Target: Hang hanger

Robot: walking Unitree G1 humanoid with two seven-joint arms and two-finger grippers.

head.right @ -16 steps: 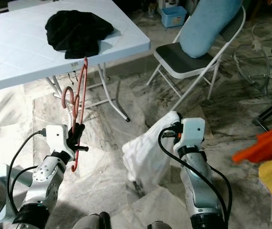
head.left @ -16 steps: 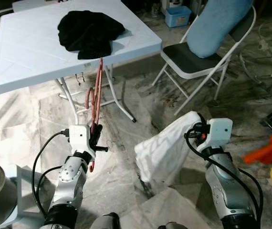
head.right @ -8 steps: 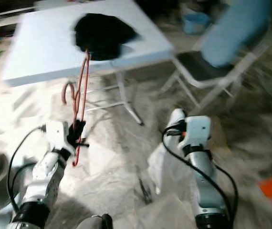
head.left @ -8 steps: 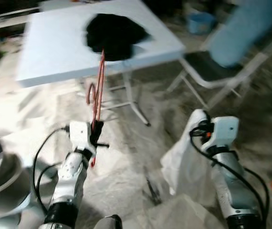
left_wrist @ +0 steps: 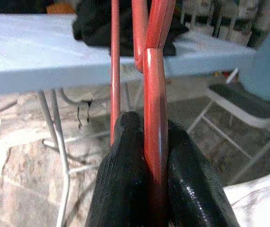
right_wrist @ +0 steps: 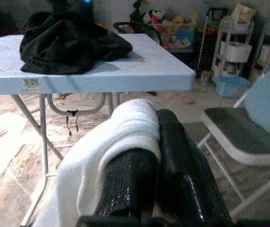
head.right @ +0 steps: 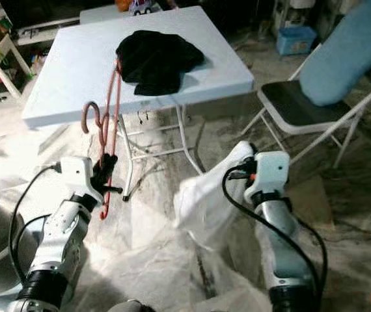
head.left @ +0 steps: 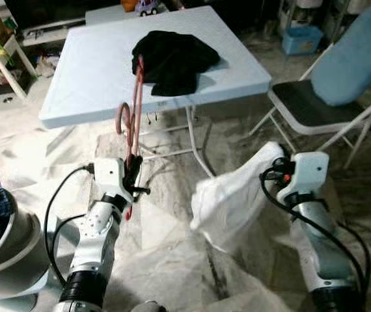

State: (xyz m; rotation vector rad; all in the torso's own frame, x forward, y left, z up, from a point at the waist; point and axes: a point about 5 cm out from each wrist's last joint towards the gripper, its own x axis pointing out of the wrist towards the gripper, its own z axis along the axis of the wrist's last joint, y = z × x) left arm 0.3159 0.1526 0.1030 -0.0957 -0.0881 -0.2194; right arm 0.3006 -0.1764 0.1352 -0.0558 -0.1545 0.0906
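Right now your left claw is clamped tight on the red hanger, whose long axis stands nearly upright, hook near the top, in front of the bench. Your right claw is closed on a white cloth.

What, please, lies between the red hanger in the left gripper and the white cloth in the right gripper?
Marbled floor and the bench's white metal legs lie between the red hanger and white cloth, as the left eye view shows.
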